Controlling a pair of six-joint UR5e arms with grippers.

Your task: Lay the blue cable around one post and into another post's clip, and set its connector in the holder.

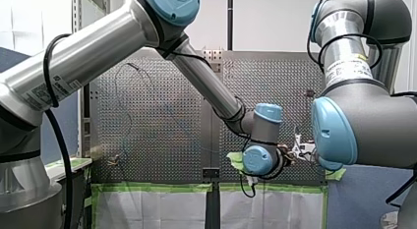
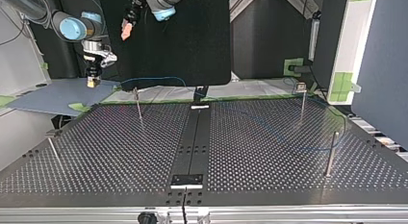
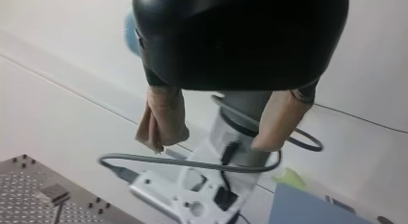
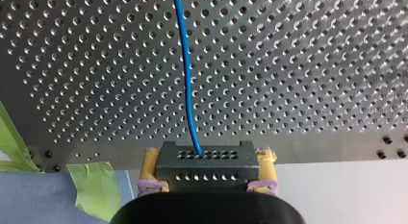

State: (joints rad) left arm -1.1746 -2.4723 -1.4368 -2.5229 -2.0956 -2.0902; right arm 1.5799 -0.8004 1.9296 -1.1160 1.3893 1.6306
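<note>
The perforated surface carries thin upright posts, two toward each side of the top view; the far one at that view's right and the near one at its left seem to have small heads that may be clips. My left arm reaches across the front view toward my right arm, and both wrists hang past the surface's far edge as the top view has it. The blue cable leaves my right end effector, arcs along that far edge, then sweeps over the surface's right half in the top view, passing near both posts there; whether it rounds either, I cannot tell. Its black connector, a small perforated block, is clamped by its sides between the yellow pads, off the surface and just beyond its edge. My left end effector hangs high, spread wide with nothing between its beige pads. I judge the cable light and limp but a little springy, so it will sag, hold its curl and slip off a post unless kept taut. The connector is rigid and the sound place to grip; for routing, a second pinch on the cable itself, close to the post being served, should steer it best.
</note>
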